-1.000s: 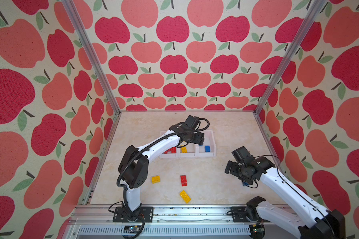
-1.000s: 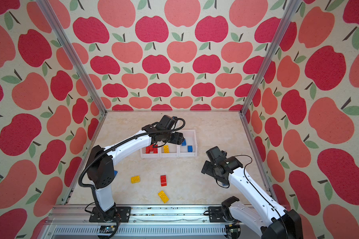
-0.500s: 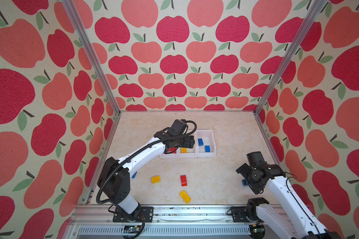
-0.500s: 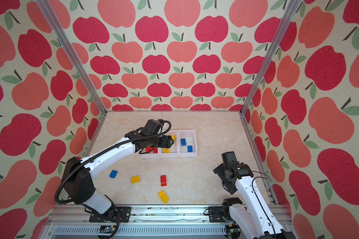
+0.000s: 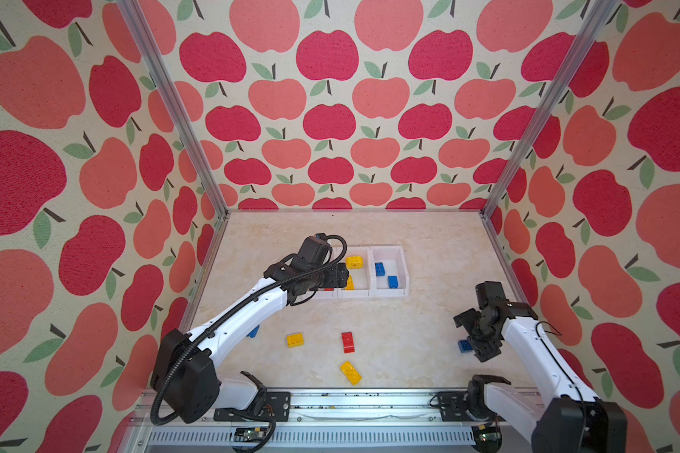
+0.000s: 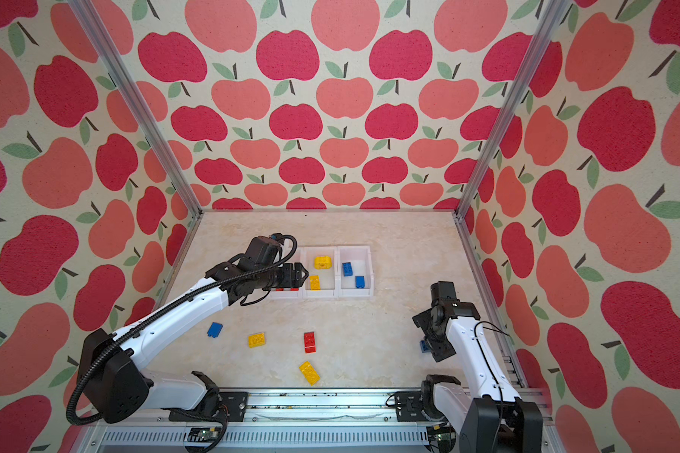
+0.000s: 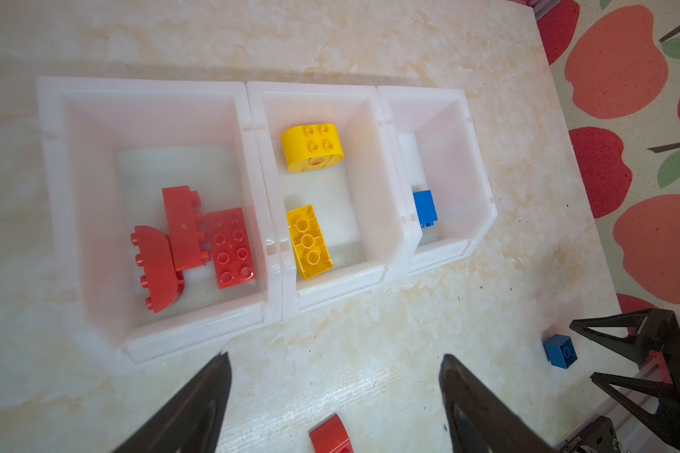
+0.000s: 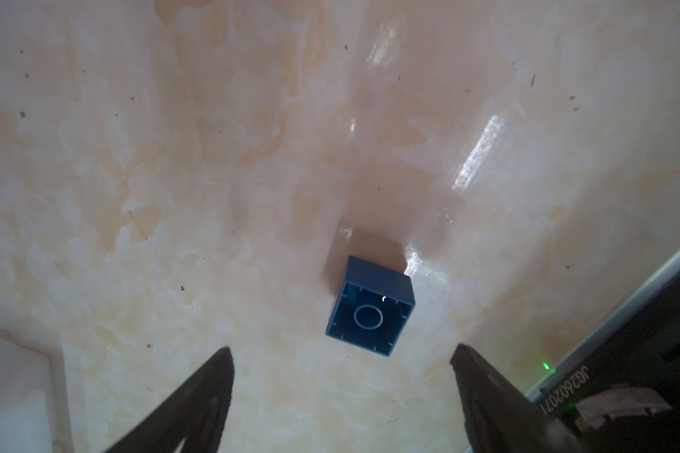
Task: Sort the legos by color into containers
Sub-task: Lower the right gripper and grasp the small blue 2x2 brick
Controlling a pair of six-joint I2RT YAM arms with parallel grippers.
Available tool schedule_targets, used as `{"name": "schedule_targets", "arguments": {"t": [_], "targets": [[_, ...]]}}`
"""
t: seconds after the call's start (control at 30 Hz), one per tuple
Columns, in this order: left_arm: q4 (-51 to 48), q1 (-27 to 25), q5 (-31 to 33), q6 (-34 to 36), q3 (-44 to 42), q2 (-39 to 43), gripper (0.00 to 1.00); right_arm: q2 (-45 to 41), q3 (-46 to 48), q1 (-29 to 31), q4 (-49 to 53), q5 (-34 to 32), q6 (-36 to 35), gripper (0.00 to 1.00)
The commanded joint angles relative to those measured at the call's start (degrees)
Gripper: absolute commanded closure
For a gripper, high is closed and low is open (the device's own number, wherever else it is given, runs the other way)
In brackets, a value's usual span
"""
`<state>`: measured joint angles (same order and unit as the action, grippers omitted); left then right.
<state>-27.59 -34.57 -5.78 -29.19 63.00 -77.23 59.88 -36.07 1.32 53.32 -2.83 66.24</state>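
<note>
Right end effector (image 8: 342,350): fingers apart, empty, hovering at near edge of small blue brick (image 8: 370,310). Brick lies hollow side up on worktop (image 8: 173,157), near right edge.

Left end effector (image 7: 334,357): fingers apart, empty, over bins (image 7: 146,83).

Bins hold red bricks (image 7: 191,235), yellow bricks (image 7: 309,239), blue bricks (image 6: 348,269), one colour each. Four loose bricks (image 6: 309,342) mid-worktop.

Likely best: centre brick between fingers, square to flat sides, lower fully, close gently, carry to end bin (image 7: 454,157) with blue.

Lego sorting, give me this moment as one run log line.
left hand: open, empty, near containers | right hand: open over upside-down blue lego on table | containers: one color each
</note>
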Motion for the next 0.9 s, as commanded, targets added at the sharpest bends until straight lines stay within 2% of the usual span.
{"name": "schedule_targets", "arguments": {"t": [0.0, 0.23, 0.37, 0.73, 0.87], "targets": [[-1.2, 0.8, 1.31, -1.72, -1.64, 2.45, 0.14, 2.0, 0.0, -0.61, -1.61, 0.39, -0.24, 0.14], [-2.17, 2.02, 1.89, -2.44, -3.06, 5.38, 0.14, 4.19, 1.02, -1.96, -2.51, -1.04, -1.09, 0.24], [-2.51, 2.43, 2.2, -2.63, -3.42, 6.09, 0.13, 5.21, 2.52, -2.98, -4.64, -0.11, -1.08, 0.33], [-3.28, 2.7, 3.01, -3.15, -3.78, 6.8, 0.13, 10.3, 2.36, -3.11, -6.77, 1.16, -0.8, 0.35], [-3.26, 2.82, 3.14, -3.14, -3.67, 6.68, 0.12, 10.7, 2.54, -3.14, -7.25, 0.99, -0.7, 0.41]]}}
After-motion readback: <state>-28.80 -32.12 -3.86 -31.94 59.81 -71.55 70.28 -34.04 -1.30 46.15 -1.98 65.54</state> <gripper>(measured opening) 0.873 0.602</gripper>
